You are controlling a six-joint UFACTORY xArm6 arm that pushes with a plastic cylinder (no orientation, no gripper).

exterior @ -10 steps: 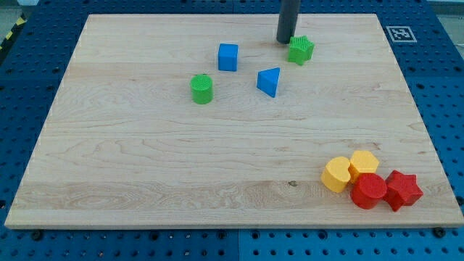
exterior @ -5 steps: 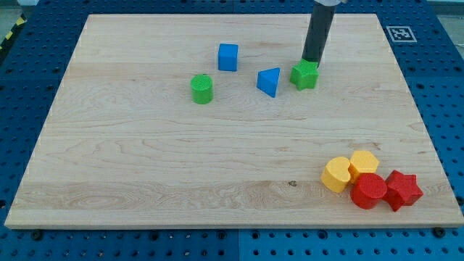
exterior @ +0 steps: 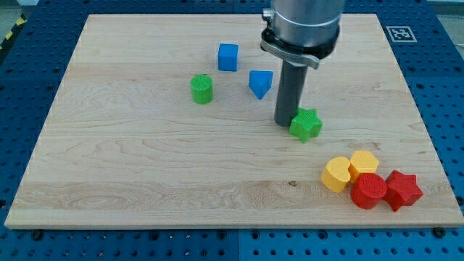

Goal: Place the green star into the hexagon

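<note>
Your tip (exterior: 285, 124) sat pressed against the green star (exterior: 306, 125), which lay just to its right on the wooden board (exterior: 145, 159). The rod had no jaws to open or close. The yellow hexagon (exterior: 362, 163) lay down and right of the tip, well apart, bunched with a yellow heart (exterior: 336, 174), red cylinder (exterior: 368, 191) and red star (exterior: 403, 190). Up and left stood a blue wedge (exterior: 260, 83), blue cube (exterior: 228, 56) and green cylinder (exterior: 201, 88).
</note>
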